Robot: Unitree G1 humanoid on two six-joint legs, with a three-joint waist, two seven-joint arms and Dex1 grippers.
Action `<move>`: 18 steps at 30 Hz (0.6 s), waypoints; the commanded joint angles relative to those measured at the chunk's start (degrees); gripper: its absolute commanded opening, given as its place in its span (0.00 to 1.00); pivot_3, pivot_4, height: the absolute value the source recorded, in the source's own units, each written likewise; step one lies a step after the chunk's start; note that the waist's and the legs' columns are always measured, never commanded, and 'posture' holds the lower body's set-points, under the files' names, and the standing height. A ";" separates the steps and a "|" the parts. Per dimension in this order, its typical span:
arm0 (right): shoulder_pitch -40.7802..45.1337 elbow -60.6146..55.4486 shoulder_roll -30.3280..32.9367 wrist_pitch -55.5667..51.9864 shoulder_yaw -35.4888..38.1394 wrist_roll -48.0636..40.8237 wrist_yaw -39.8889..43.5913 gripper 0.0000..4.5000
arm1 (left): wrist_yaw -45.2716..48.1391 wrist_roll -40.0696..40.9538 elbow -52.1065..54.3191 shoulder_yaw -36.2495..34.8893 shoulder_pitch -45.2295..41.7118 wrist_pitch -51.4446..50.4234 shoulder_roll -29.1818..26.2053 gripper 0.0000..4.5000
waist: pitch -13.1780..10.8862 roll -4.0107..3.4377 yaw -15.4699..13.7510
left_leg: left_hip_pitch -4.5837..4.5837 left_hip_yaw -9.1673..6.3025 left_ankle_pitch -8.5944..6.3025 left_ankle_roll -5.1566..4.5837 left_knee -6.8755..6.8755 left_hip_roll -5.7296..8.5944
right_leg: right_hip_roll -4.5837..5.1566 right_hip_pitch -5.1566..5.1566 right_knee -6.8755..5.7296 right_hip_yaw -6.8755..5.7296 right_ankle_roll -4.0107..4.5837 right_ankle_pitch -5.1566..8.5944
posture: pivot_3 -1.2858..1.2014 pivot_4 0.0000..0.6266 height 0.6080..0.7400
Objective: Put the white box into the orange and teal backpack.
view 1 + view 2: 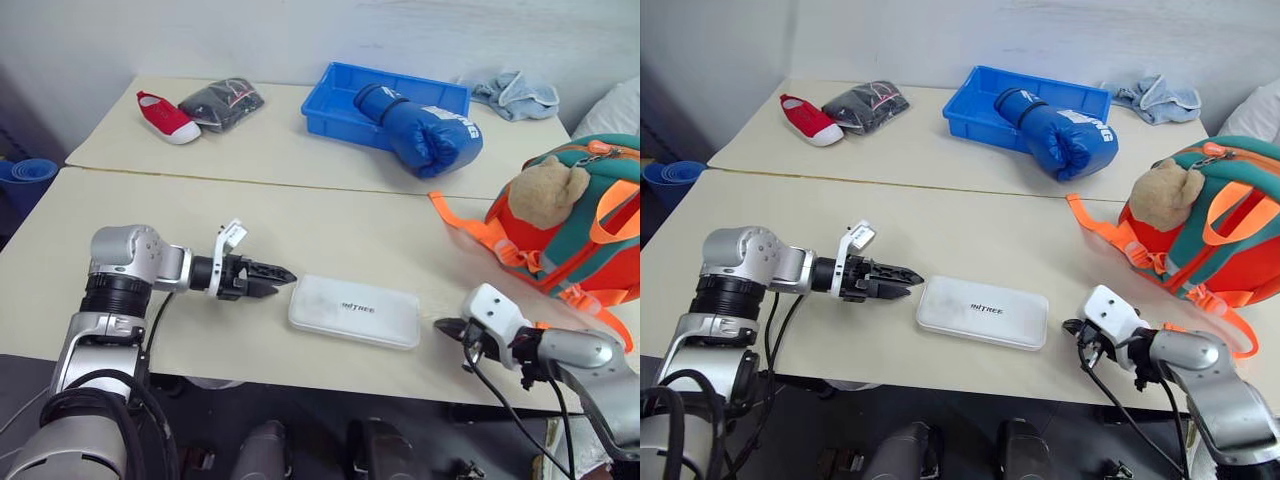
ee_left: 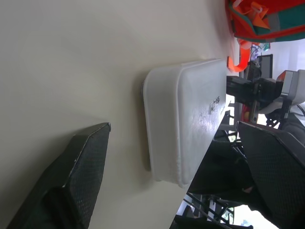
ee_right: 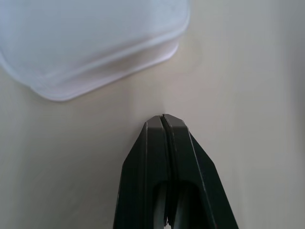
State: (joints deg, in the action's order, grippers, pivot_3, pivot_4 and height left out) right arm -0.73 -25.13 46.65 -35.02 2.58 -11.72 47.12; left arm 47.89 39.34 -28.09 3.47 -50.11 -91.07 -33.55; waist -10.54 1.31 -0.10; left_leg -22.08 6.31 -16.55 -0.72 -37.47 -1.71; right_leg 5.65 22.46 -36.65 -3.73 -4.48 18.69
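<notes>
On the table, the white box lies flat between both grippers. At its nine o'clock the left gripper points at its short end, fingers spread wide and empty. At its three o'clock, just apart, the right gripper is pinched closed on nothing; the orange and teal backpack stands at two o'clock.

white box showing small grey lettering on its lid, looks like "UNITREE" but kinda tiny, blue boxing glove wearing white letters on the cuff, not readable
</notes>
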 commanded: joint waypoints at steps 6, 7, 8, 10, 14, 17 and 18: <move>8.58 -0.88 -3.33 -4.66 -6.91 -0.88 -1.17 0.00 | -4.22 9.59 0.19 5.06 3.70 -1.43 2.08 0.99 | 0.00 0.00 0.27 | -0.05 -0.01 -0.01 0.02 0.01 -0.03 | 0.00 0.07 0.00 0.00 0.01 0.00 | 0.52 0.24 1.00; 9.16 -1.03 -3.82 -4.97 -7.34 -0.85 -1.44 0.00 | -5.01 11.22 -0.09 4.91 4.06 -1.43 2.15 0.99 | 0.00 0.00 0.31 | -0.03 0.00 0.00 0.03 0.02 -0.03 | -0.01 0.06 0.00 0.01 0.01 0.01 | 0.52 0.24 1.00; 9.49 -1.11 -4.25 -5.13 -7.65 -0.76 -1.76 0.00 | -6.03 12.57 -0.46 4.53 4.38 -1.43 2.42 0.99 | 0.00 0.00 0.30 | -0.04 0.00 0.00 0.03 0.02 -0.04 | -0.01 0.07 0.00 0.01 0.01 0.01 | 0.52 0.24 1.00; 9.79 -1.18 -4.74 -5.39 -8.19 -0.55 -2.14 0.00 | -8.47 14.37 -1.57 3.11 4.58 -1.43 3.52 0.99 | 0.00 0.00 0.25 | -0.04 0.00 0.00 0.03 0.01 -0.04 | 0.00 0.07 0.00 0.01 0.02 0.01 | 0.52 0.24 1.00; 9.17 -1.55 -4.58 -5.48 -8.06 -0.75 -2.19 0.00 | -11.94 17.28 -1.53 0.65 4.60 -1.43 4.92 0.90 | 0.00 0.00 0.01 | -0.08 -0.04 -0.03 -0.03 -0.07 0.00 | 0.05 0.03 0.02 -0.03 0.01 0.01 | 0.52 0.24 1.00; 7.63 -2.05 -3.94 -5.22 -6.67 -1.38 -2.01 0.00 | -13.40 20.11 -0.72 0.57 4.94 -1.43 4.61 0.72 | 0.00 0.01 0.15 | -0.10 -0.03 -0.04 -0.04 -0.08 0.01 | 0.06 0.04 0.02 -0.02 0.01 0.00 | 0.52 0.24 1.00; 6.91 -2.31 -3.90 -4.96 -5.97 -1.79 -1.95 0.00 | -13.97 20.86 -0.55 0.35 5.09 -1.43 4.62 0.65 | 0.00 0.01 0.15 | -0.10 -0.03 -0.04 -0.04 -0.06 0.00 | 0.04 0.06 0.02 -0.03 0.01 0.00 | 0.52 0.24 1.00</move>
State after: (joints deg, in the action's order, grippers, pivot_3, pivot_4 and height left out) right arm 7.34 -25.56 42.10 -40.24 -4.98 -12.40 44.83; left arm 34.52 57.53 -29.55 3.74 -45.69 -91.82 -29.03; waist -10.54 1.32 0.05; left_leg -22.18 6.28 -16.59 -0.75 -37.51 -1.72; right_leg 5.68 22.53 -36.63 -3.75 -4.47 18.70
